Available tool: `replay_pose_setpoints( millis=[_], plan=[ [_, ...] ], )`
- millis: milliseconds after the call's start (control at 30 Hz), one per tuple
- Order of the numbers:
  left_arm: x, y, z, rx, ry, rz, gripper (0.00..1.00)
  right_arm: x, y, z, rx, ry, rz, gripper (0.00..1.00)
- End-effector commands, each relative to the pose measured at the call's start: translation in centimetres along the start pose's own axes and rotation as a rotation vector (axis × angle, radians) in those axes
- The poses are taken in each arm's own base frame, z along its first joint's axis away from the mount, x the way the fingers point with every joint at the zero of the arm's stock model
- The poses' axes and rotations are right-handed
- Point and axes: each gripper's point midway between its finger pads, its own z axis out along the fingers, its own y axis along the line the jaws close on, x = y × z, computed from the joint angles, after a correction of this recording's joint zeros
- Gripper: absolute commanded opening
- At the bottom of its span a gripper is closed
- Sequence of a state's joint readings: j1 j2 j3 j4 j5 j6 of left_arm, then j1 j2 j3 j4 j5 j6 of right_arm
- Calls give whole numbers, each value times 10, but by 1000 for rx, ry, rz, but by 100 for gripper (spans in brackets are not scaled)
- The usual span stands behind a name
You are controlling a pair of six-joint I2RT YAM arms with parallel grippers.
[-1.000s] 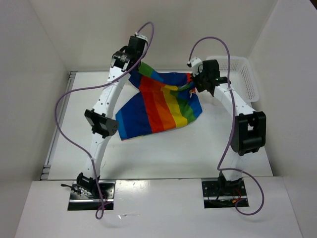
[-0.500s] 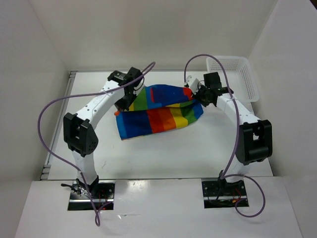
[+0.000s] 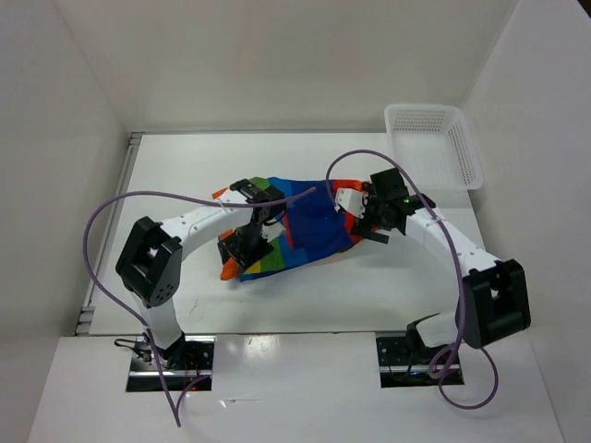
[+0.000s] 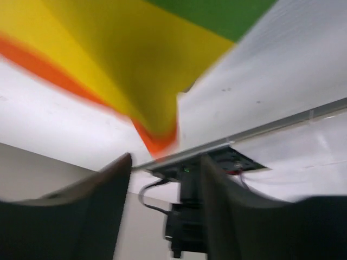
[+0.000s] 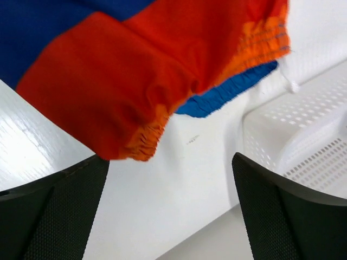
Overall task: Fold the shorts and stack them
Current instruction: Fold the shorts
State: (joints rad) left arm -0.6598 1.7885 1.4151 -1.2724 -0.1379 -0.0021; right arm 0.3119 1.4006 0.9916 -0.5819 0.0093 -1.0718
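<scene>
The rainbow-striped shorts (image 3: 309, 221) lie folded over in the middle of the table, blue side up. My left gripper (image 3: 244, 245) sits low at their left end, open, and the left wrist view shows a yellow and orange fold (image 4: 124, 70) just beyond the empty gap of that gripper (image 4: 165, 162). At the right end is my right gripper (image 3: 362, 218), also open. In the right wrist view the red cloth with its orange waistband (image 5: 135, 81) lies just ahead of the wide-open gripper (image 5: 169, 162), not between its fingers.
A white mesh basket (image 3: 434, 143) stands at the far right corner, and its wall (image 5: 303, 135) shows close by in the right wrist view. White walls close in the table on the left, back and right. Purple cables loop over both arms.
Both arms swept from the far side toward the near edge, carrying the shorts' far edge over into a fold. Both grippers, shut on the cloth before, have opened and let it go.
</scene>
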Motion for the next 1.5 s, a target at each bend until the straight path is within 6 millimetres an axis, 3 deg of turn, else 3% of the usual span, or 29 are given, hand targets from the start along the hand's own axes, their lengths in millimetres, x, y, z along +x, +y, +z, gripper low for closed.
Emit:
replay_pose_setpoints(
  millis=[0,67,133,200,233,267,300,333,400,433,467,567,733,833,1033,1133,1233,1267,1300,1333,1400,1433,1467],
  plan=[
    [7,-11,-17,69,-48,-3,66,-8,-21,-22,111,-44,23,99],
    [0,-10,-36,73,-134,-8,74,-25,-40,-39,163,-137,121,99],
    [-19,-12,-81,106,-313,-13,80,-39,-68,-66,228,-241,229,99],
    [-31,-11,-116,178,-442,-39,86,-54,-65,-67,150,-307,375,99],
    [-37,-1,-137,250,-521,-92,89,-61,-67,-71,125,-322,419,99],
    [-36,7,-138,281,-528,-129,92,-65,-63,-67,91,-326,517,99],
    [-40,19,-134,297,-539,-172,93,-72,-61,-64,58,-345,563,99],
    [-38,46,-120,313,-522,-272,93,-75,-64,-57,39,-338,616,94],
    [-30,59,-76,371,-429,-367,93,-79,-62,-46,4,-321,763,86],
    [-25,66,-61,392,-398,-410,93,-76,-58,-34,-17,-290,811,83],
    [-16,80,-46,413,-370,-487,95,-77,-60,-34,-5,-294,850,77],
    [-10,82,-7,524,-301,-576,100,-65,-51,-12,4,-223,966,73],
    [-27,71,-2,603,-326,-548,100,-29,-35,25,58,-58,983,82],
    [-37,65,17,655,-278,-547,100,-18,-27,46,52,2,974,83],
    [-49,31,55,734,-163,-494,100,-10,-14,76,37,75,936,83],
    [-57,17,67,751,-163,-456,100,-19,-12,88,1,71,927,74],
    [-61,9,73,791,-157,-448,82,-32,-10,94,-34,48,915,64],
    [-63,10,74,791,-157,-448,71,-38,-2,98,-65,46,903,61],
    [-64,7,76,806,-147,-451,50,-40,-1,102,-79,42,904,54],
    [-64,7,76,807,-147,-451,42,-50,8,101,-111,33,882,50],
    [-66,9,77,806,-149,-451,32,-66,20,101,-172,9,861,44],
    [-69,14,76,803,-163,-458,23,-72,28,99,-199,7,847,37],
    [-65,23,79,754,-161,-467,19,-89,34,94,-222,-17,833,34]
  ],
)
